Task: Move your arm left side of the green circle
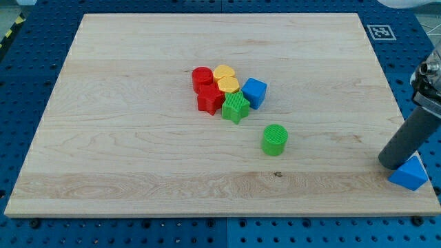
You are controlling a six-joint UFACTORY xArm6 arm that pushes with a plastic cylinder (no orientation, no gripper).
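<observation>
The green circle (pixel 274 139) is a ribbed green cylinder standing alone on the wooden board (pixel 138 103), a little right of centre. My tip (pixel 390 163) is at the board's right edge, far to the right of the green circle. It touches or nearly touches a blue triangular block (pixel 409 173) at the view's lower right.
A tight cluster lies up and left of the green circle: a red cylinder (pixel 202 77), a red star (pixel 209 98), a yellow heart (pixel 224 72), another yellow block (pixel 228 85), a green star (pixel 236 107) and a blue cube (pixel 254 91). A marker tag (pixel 380 31) lies beyond the board's top right.
</observation>
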